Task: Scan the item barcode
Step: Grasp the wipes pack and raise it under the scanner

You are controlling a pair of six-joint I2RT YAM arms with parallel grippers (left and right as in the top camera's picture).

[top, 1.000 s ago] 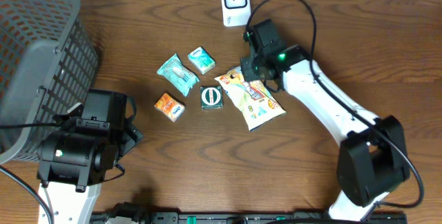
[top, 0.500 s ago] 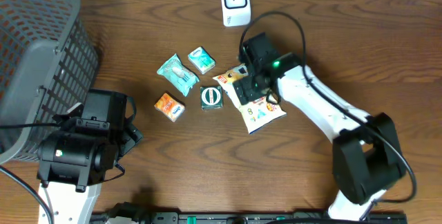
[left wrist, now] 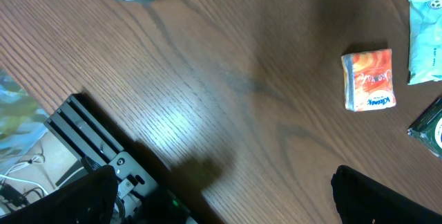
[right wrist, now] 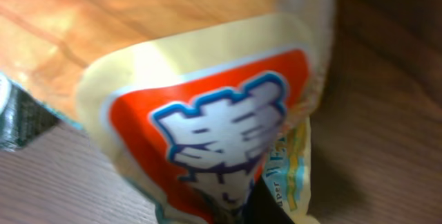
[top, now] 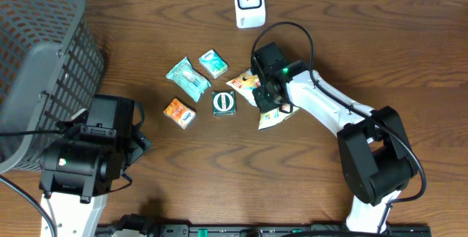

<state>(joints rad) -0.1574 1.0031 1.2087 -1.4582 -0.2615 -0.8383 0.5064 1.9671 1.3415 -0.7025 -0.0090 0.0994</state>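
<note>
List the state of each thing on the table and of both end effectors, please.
right end effector, shut on snack bag
snack bag, gripped, crumpled
left end effector, open, empty
orange packet, lying flat, untouched
green packet, lying flat
larger teal packet, lying flat
smaller teal packet, lying flat
scanner, standing upright

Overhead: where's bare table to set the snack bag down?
Bare wood right of the scanner, beyond the right arm; also the front strip between it and the left arm. Crowded: packets beside the snack bag.
</note>
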